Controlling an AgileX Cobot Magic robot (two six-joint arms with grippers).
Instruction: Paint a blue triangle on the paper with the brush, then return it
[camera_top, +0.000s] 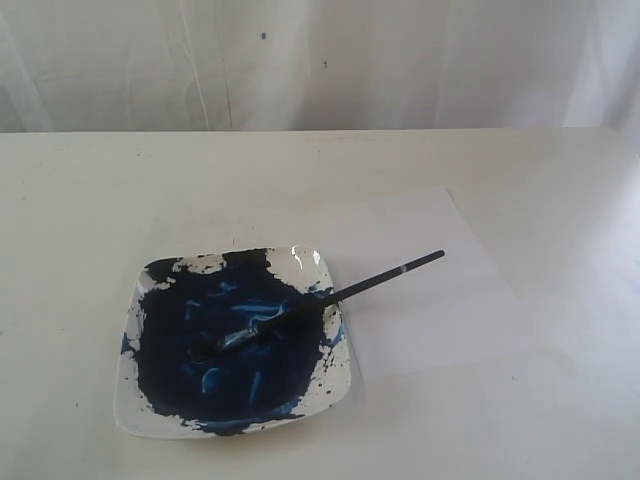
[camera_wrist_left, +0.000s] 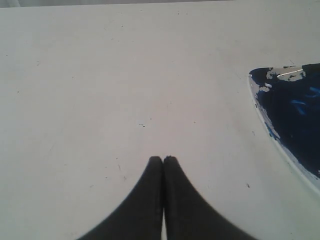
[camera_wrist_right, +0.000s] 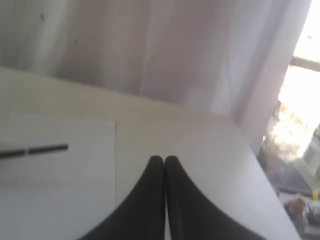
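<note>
The brush (camera_top: 330, 296) lies with its bristles in the blue paint and its black handle leaning over the dish rim, reaching out above the paper (camera_top: 430, 290). The paper is a plain white sheet to the right of the dish, with no paint mark on it; no blue triangle shows. In the right wrist view the handle end of the brush (camera_wrist_right: 35, 150) lies over the paper (camera_wrist_right: 60, 175). My left gripper (camera_wrist_left: 163, 158) is shut and empty above bare table beside the dish. My right gripper (camera_wrist_right: 163, 158) is shut and empty, off the paper's edge. Neither gripper appears in the exterior view.
A square white dish (camera_top: 330, 385) smeared with dark blue paint sits on the cream table; its rim (camera_wrist_left: 260, 107) shows in the left wrist view. A white curtain (camera_top: 320, 60) hangs behind the table. The table edge and a bright window (camera_wrist_right: 300, 100) show in the right wrist view.
</note>
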